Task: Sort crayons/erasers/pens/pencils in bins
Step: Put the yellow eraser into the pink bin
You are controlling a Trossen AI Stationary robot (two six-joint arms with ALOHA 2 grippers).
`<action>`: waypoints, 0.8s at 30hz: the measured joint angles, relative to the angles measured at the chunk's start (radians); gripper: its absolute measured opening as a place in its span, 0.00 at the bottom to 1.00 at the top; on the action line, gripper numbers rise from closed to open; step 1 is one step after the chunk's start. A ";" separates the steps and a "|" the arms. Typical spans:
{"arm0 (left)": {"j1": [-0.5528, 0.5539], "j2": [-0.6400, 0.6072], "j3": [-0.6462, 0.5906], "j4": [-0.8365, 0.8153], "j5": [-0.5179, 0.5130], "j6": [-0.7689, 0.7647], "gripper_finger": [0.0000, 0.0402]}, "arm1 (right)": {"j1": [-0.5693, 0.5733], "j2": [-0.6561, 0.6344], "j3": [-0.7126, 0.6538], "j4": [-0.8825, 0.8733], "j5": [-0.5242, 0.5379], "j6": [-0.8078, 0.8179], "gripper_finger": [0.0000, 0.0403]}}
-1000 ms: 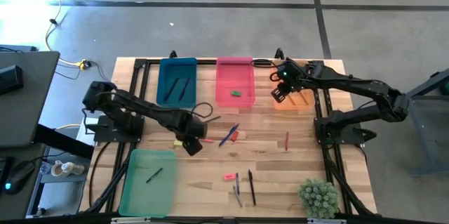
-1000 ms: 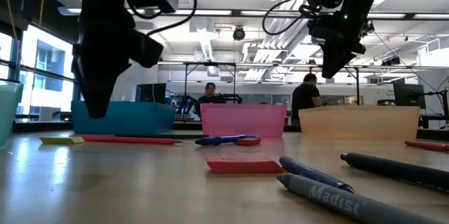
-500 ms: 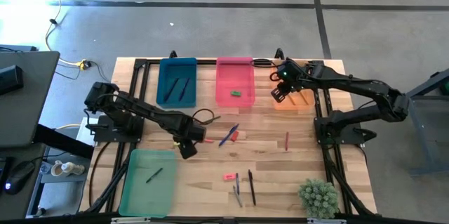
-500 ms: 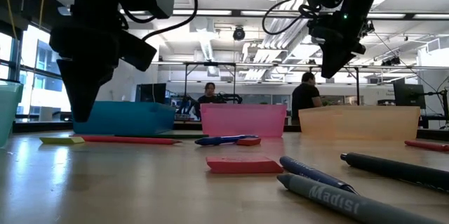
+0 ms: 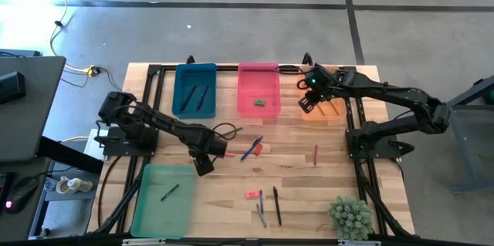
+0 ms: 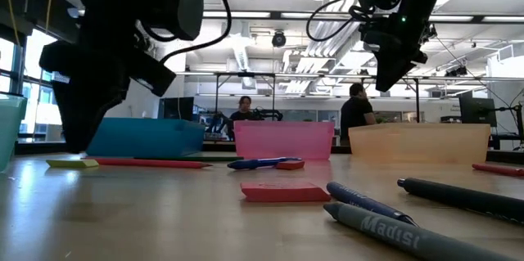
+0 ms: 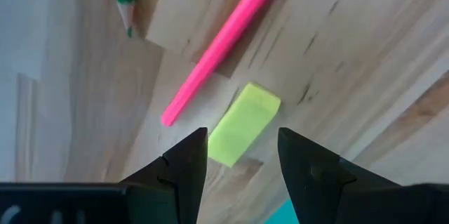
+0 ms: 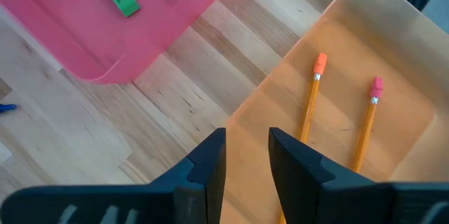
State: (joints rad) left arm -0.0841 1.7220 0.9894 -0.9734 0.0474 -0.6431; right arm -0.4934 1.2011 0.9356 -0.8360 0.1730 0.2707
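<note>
Hovering low, your left gripper [image 7: 238,155] has its jaws apart, straddling the yellow eraser [image 7: 243,123] on the bench [image 5: 309,192] beside a pink pencil [image 7: 223,41]. Your right gripper [image 8: 247,159], empty and narrowly parted, hangs above the orange bin [image 8: 393,62].

Table [image 5: 309,188]: pale wood planks, visible grain, dark streaks, faint sheen in low view. Pink bin [image 8: 84,34] on table: translucent plastic, smooth, slightly glossy. Orange bin [image 8: 393,55] beside pink bin: translucent plastic, smooth. Pencils [image 8: 309,104] in orange bin: painted wood look, satin. Yellow eraser [image 7: 243,124] on table: matt rubbery block. Pink pencil [image 7: 221,41] beside yellow eraser: smooth, glossy. Pens [image 6: 458,195] on table: dark matt plastic. Left gripper [image 7: 238,164] fingers [image 7: 186,164]: dark matt plastic.
</note>
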 joint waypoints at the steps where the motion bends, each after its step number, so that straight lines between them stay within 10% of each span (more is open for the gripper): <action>1: -0.005 0.008 0.000 0.003 -0.002 0.000 0.40 | 0.000 0.000 0.000 -0.003 0.000 0.000 0.24; 24: -0.035 0.040 0.000 -0.001 -0.063 0.020 0.40 | 0.000 0.000 0.000 -0.014 -0.001 0.001 0.24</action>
State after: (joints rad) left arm -0.1186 1.7622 0.9894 -0.9744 -0.0158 -0.6226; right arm -0.4931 1.2011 0.9356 -0.8497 0.1722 0.2718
